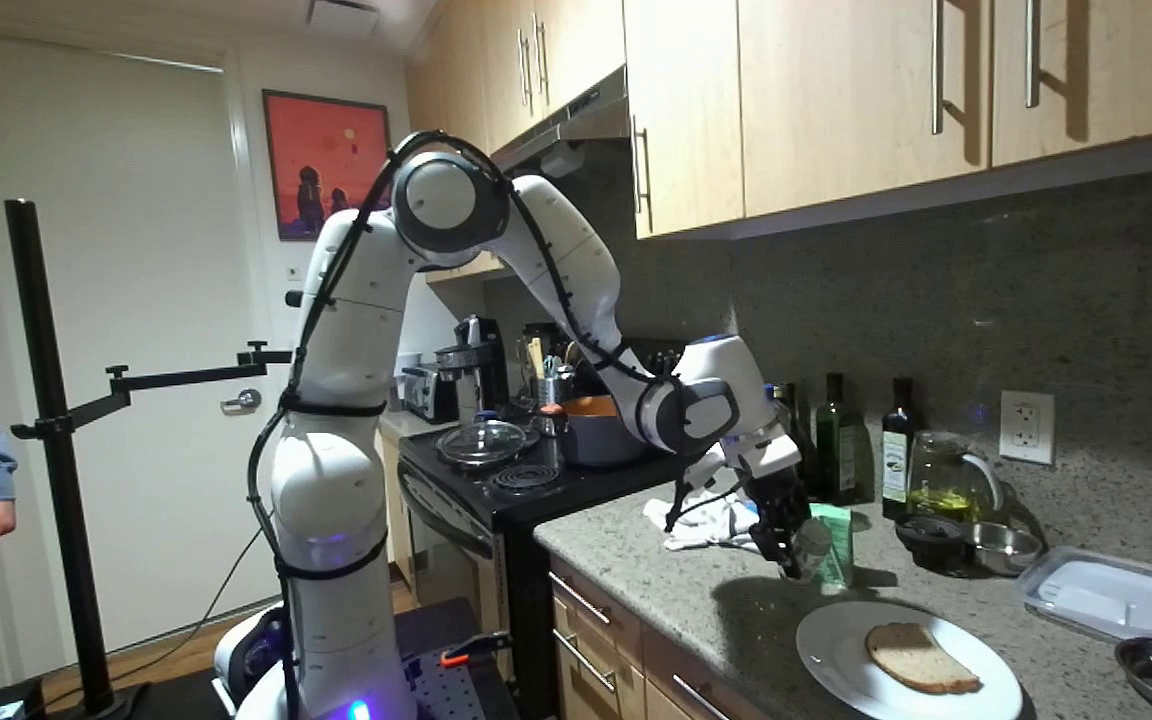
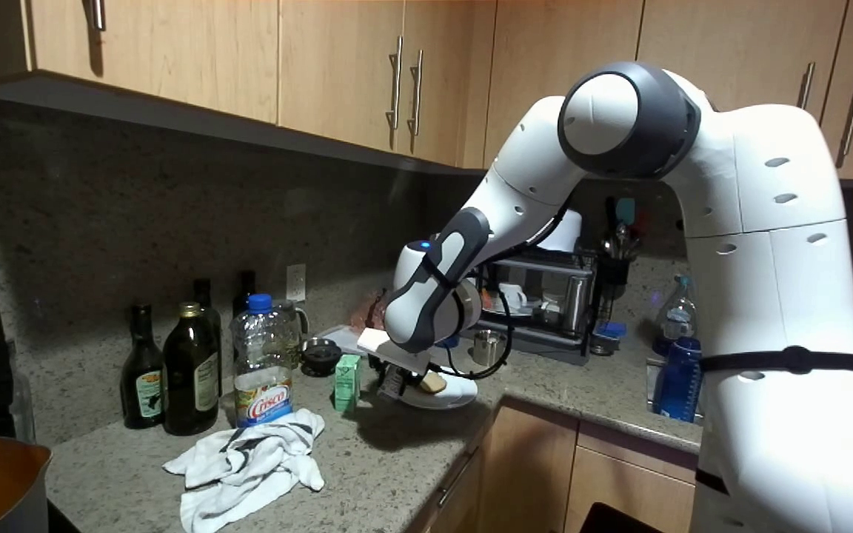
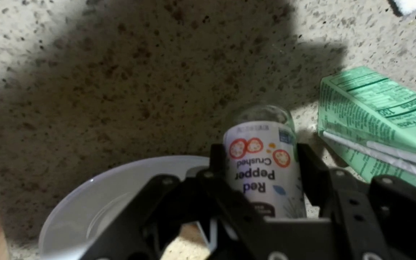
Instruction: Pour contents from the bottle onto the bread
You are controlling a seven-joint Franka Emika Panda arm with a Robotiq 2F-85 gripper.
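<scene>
A: Working rightward along the speckled grey stone counter (image 1: 626, 550), what comes first?

B: In an exterior view, a crumpled white cloth (image 1: 711, 533). Next is the black two-fingered gripper (image 3: 261, 160). The wrist view shows its jaws apart by just the width of a small clear glass bottle (image 3: 260, 173), pressed against both sides of the white label, which reads Red Pepper and Crushed.

A: So it has hold of the bottle. How does that sit?

B: The rounded glass base shows, but the neck end is hidden behind the gripper. I can't tell whether it is capped, nor how far it is tilted.

A: Further right?

B: A light-green boxy carton (image 1: 839, 545), near the bottle but apart from it. Then a round, glossy white plate (image 1: 831, 645) carrying a flat light-brown slice of bread (image 1: 921, 660) about mid-plate.

A: Which step is this?

B: I'd judge the grasp is done and the carry to the bread is in hand. I can make out nothing falling.

A: And the next move?

B: It should call for bringing the neck over the slice, clear of the carton, then rolling the wrist to tip the mouth downward.
</scene>
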